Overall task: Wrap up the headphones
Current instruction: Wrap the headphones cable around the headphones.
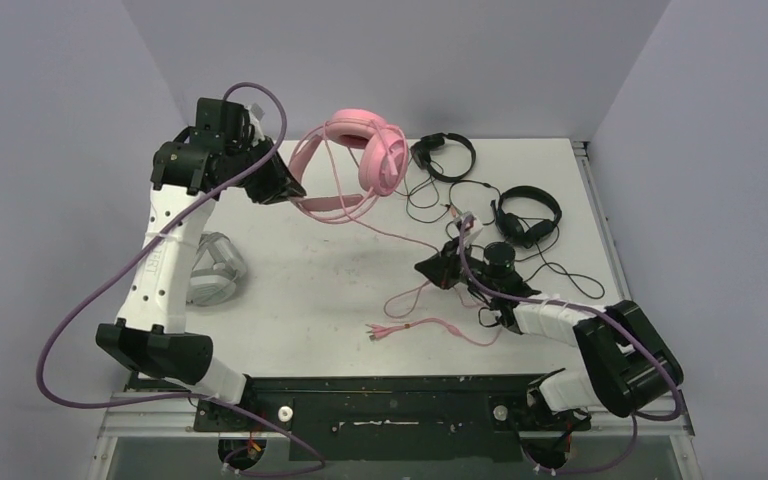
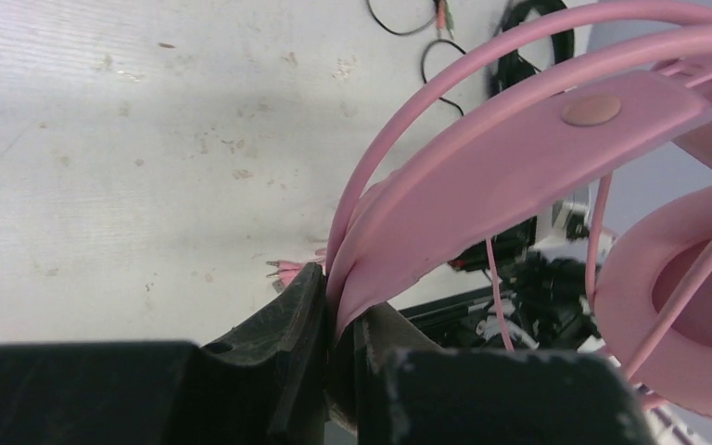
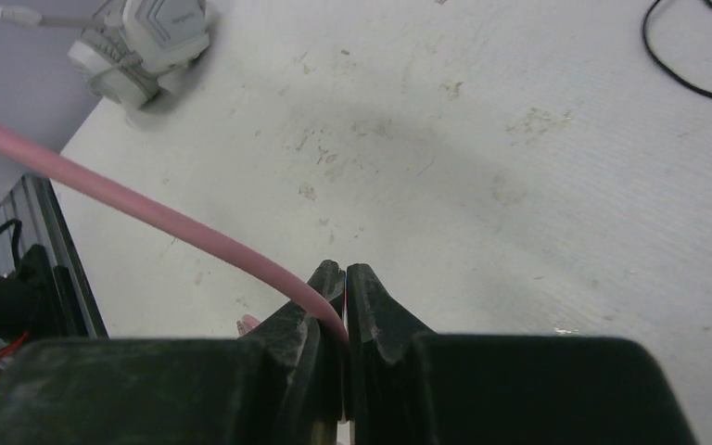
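My left gripper (image 1: 285, 186) holds the pink headphones (image 1: 365, 150) up in the air above the back of the table, shut on the headband (image 2: 519, 158) where it enters the jaws of that gripper (image 2: 338, 306). One pink ear cup (image 2: 677, 315) hangs at the right. The pink cable (image 1: 400, 238) drops from the headset to my right gripper (image 1: 430, 268) near the table's middle. In the right wrist view that gripper (image 3: 345, 273) is shut on the pink cable (image 3: 148, 211). The rest of the cable lies in loose loops (image 1: 430, 325) on the table, plugs at the left end.
A bulky white-grey headset (image 1: 215, 270) lies at the table's left edge, behind my left arm. Two thin black headsets (image 1: 445, 155) (image 1: 528, 213) sit at the back right, and their black cords (image 1: 460, 195) trail toward my right gripper. The table's near edge is a black rail (image 1: 390, 395).
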Controlling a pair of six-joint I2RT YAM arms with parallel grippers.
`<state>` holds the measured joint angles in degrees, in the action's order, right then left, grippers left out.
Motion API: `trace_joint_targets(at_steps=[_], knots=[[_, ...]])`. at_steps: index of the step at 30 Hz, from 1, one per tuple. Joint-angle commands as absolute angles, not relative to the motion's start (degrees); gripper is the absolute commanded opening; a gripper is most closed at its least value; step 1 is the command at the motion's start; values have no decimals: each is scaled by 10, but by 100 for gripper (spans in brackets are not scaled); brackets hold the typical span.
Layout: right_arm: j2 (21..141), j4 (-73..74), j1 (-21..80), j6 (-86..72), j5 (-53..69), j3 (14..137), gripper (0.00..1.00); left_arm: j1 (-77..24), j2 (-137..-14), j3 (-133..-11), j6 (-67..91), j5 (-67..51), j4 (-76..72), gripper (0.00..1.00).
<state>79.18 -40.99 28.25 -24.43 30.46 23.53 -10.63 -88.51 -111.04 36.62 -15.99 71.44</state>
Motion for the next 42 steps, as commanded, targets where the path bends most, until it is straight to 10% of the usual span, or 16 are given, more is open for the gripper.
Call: trace_joint_targets(at_steps=[1, 27, 42], knots=[[776, -401, 189, -304, 392, 267, 0, -140, -809, -1052, 337, -284, 560, 0], [703, 275, 148, -157, 520, 639, 0, -445, -641, -733, -268, 89, 326, 0], [731, 267, 226, -205, 691, 630, 4, -484, -715, -710, -464, 263, 241, 0]])
